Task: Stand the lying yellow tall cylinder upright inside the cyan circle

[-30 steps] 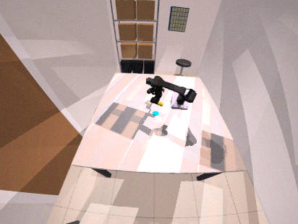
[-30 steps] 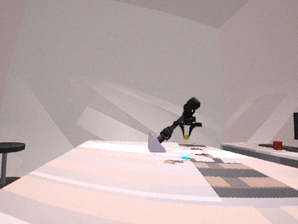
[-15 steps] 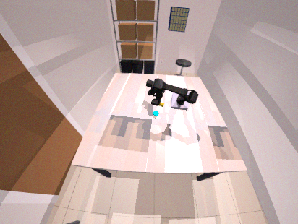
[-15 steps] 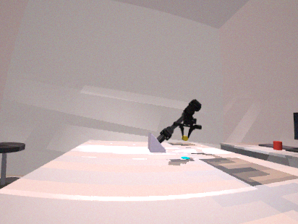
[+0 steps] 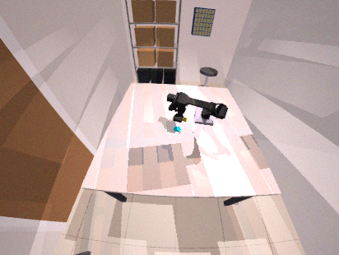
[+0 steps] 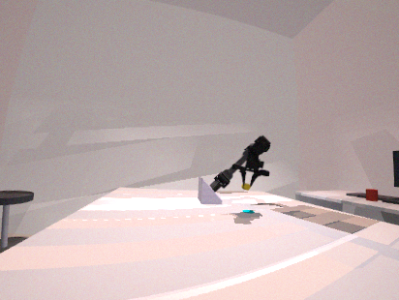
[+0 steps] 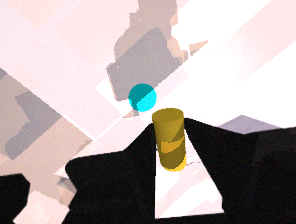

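My gripper (image 7: 168, 124) (image 5: 179, 118) (image 6: 247, 184) is shut on the yellow tall cylinder (image 7: 169, 138) (image 5: 184, 119) (image 6: 246, 186) and holds it in the air above the table. In the wrist view the cylinder points out from between the black fingers. The cyan circle (image 7: 142, 97) (image 5: 177, 129) (image 6: 248, 212) lies flat on the table, a little beyond and to the left of the cylinder's far end in the wrist view. In the exterior view the cylinder hangs well above the circle.
The arm's grey base (image 5: 204, 117) (image 6: 208, 193) stands on the table right of the circle. A shelf with boxes (image 5: 155, 37) and a stool (image 5: 208, 72) stand behind the table. A side desk with a red block (image 6: 371, 195) is at the right.
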Robot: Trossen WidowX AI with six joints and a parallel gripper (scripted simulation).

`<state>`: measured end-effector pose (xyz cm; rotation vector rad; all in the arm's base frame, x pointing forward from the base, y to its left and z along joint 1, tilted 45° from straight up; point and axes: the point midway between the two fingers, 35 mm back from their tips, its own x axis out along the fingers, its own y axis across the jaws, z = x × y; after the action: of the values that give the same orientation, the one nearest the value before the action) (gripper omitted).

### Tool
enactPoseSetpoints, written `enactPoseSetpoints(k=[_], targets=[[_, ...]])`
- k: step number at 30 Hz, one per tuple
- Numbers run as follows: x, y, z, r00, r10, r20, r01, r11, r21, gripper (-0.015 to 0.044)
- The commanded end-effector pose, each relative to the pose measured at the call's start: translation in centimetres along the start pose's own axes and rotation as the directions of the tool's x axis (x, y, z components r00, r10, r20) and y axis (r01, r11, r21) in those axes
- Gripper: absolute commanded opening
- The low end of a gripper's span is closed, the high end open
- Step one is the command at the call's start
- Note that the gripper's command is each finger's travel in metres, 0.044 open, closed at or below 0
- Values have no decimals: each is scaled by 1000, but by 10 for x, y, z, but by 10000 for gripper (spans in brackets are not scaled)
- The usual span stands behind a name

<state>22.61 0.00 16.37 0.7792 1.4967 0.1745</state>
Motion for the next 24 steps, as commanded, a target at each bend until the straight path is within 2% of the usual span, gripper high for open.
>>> enactPoseSetpoints(k=[1, 24], targets=[[3, -2, -3, 1000, -26, 11, 26, 1000, -5, 105], [12, -6, -9, 988, -139, 59, 141, 990, -26, 105]])
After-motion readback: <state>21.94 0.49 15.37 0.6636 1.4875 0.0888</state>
